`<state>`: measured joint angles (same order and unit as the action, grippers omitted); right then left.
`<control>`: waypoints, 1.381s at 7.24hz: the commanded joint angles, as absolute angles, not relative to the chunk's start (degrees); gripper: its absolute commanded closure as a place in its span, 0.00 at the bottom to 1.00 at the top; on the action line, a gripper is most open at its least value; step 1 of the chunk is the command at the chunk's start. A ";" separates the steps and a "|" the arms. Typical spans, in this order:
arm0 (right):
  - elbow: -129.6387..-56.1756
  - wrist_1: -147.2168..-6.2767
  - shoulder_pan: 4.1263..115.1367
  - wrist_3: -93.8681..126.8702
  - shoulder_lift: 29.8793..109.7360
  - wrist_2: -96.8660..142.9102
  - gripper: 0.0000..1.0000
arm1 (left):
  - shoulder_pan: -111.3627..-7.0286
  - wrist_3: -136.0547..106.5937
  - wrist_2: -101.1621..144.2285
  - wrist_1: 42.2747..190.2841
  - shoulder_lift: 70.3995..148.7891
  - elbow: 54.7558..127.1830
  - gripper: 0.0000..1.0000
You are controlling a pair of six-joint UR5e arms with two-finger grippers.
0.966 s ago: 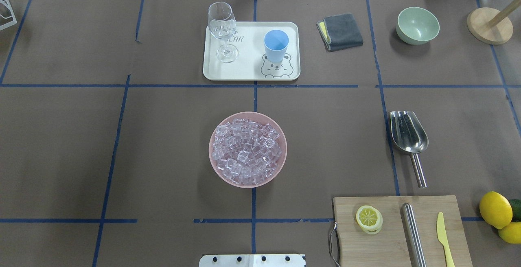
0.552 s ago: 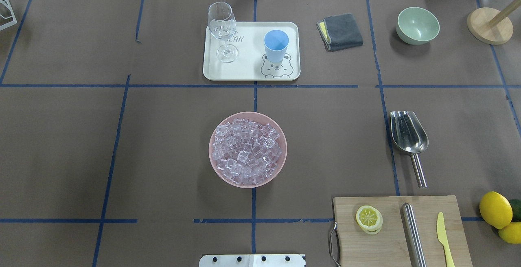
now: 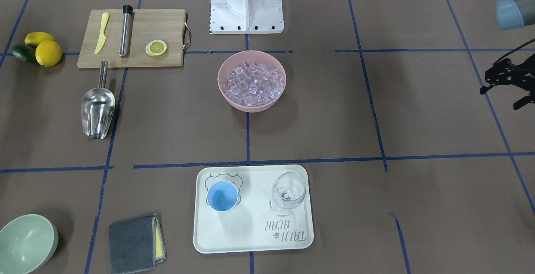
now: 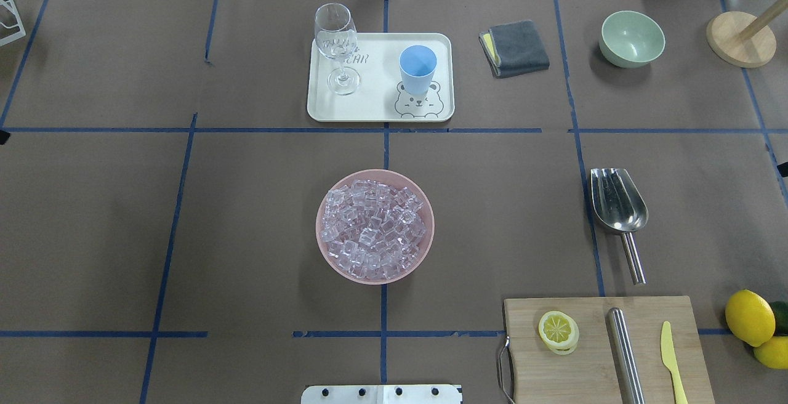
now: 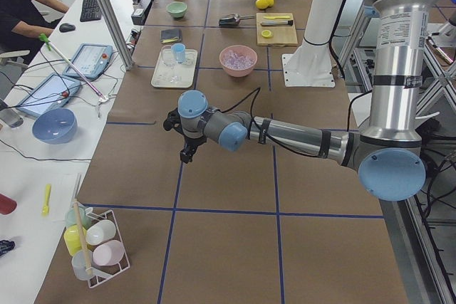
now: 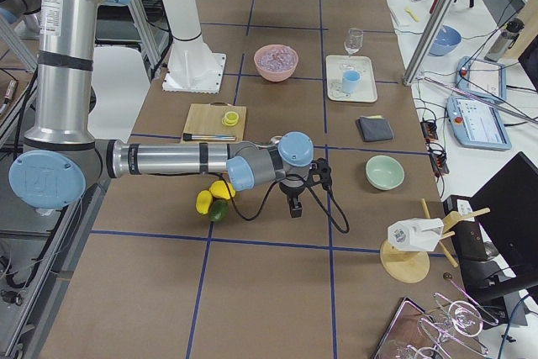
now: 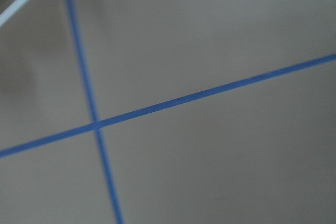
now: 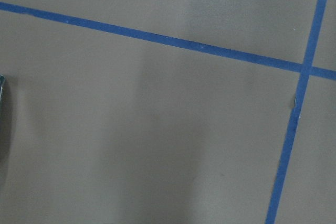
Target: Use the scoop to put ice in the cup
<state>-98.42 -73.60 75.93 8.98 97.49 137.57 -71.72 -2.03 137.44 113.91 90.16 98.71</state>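
The ice [image 4: 374, 225] is a heap of clear cubes in a pink bowl [image 4: 321, 241] at the table's middle. The light-blue cup [image 4: 417, 69] stands upright on a white tray [image 4: 375, 105], beside a wine glass [image 4: 337, 40]. The steel scoop [image 4: 617, 201] lies on the table at the right, handle toward the robot. My left gripper [image 3: 499, 98] hovers far to the left of the bowl, open and empty. My right gripper [image 6: 294, 208] hangs beyond the scoop near the table's right end; it is open. Both wrist views show mostly brown paper and blue tape.
A cutting board [image 4: 591, 367] with a lemon slice, a steel cylinder [image 4: 625, 355] and a yellow knife lies near the scoop's handle. Lemons [image 4: 749, 316] sit at the right edge. A grey cloth [image 4: 514, 47], a green bowl [image 4: 631, 37] and a wooden stand are at the back right.
Small black slivers of both grippers now show at the left and right edges of the overhead view, where none showed before. The objects have not moved.
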 commanded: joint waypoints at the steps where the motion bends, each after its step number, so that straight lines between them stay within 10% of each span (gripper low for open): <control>1: -98.79 -73.56 74.44 9.05 97.29 139.81 0.00 | -62.89 -6.74 136.85 134.18 90.61 97.74 0.18; 3: -98.88 -73.56 74.44 9.05 97.21 142.47 0.00 | -57.09 -13.42 136.50 143.93 93.58 95.54 0.02; 10: -100.80 -73.48 72.44 8.96 95.89 142.56 0.00 | -37.81 -8.28 123.70 145.55 110.04 93.16 0.00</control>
<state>-99.69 -73.47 73.56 8.94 95.97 142.55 -40.05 -11.61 128.62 145.36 109.14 92.75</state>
